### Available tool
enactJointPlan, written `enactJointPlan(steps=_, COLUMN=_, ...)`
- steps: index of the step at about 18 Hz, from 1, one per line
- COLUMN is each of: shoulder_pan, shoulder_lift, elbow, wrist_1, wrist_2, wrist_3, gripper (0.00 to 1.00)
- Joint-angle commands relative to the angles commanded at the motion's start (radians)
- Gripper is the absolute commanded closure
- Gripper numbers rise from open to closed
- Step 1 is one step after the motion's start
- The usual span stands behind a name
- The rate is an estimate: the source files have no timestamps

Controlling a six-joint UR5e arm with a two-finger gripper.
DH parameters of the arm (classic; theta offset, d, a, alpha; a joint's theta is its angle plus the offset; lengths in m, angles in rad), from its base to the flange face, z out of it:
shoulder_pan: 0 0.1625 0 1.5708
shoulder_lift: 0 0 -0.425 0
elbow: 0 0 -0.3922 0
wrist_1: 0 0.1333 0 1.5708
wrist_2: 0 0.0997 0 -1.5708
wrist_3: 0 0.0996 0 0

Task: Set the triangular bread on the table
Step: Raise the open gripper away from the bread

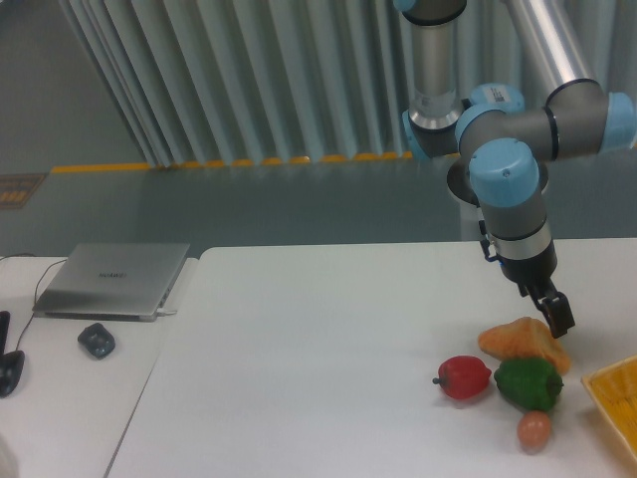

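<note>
Grey pleated curtains back a white bench (328, 349) where the triangular bread (520, 341) lies near the right edge, touching a green pepper (528, 383). Beside it, the claw (557, 321) holds nothing, its opening unclear; retreat appears next.

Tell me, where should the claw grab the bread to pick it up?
Probably from above, across the bread's left, rounded end. It lies flat on the table, with the green pepper close against its front and the claw hanging over its right end, so the left end and back edge look free. Pinching across the narrower width should fit the claw better than the long way.
</note>
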Motion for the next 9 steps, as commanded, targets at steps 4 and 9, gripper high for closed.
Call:
enactJointPlan(steps=4, shoulder_pan=0.044, shoulder_lift=-0.005, elbow=0.015, wrist_1=0.014, wrist_2=-0.212, wrist_3=0.002, gripper=0.0)
enactJointPlan(steps=9, shoulder_pan=0.049, shoulder_lift=-0.006, elbow=0.017, wrist_1=0.014, wrist_2=-0.218, wrist_3=0.002, gripper=0.0)
